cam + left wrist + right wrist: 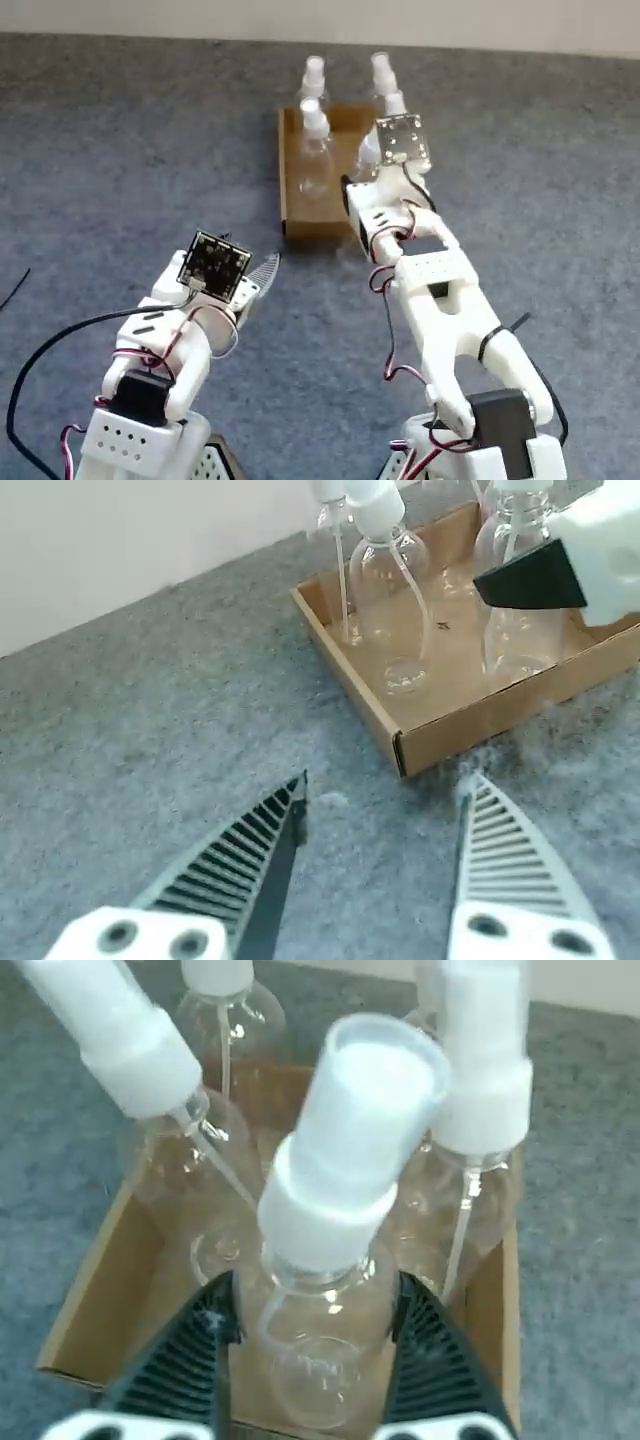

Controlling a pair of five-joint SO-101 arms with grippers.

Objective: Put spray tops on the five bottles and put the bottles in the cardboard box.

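An open cardboard box (292, 200) lies on the grey carpet. My right gripper (318, 1330) is over the box and shut on a clear bottle (325, 1290) with a white spray top (360, 1130), which is tilted. In the box beside it stand two more topped bottles (185, 1150) (480, 1160). Two others (313, 78) (381, 72) stand in the back of the box. My left gripper (385, 798) hangs open over the carpet just short of the box's near corner (400, 755), with nothing between its fingers.
Grey carpet (120, 150) stretches out on both sides of the box. A pale wall (130, 540) runs behind the bottles. A black cable (40, 350) loops beside the left arm's base.
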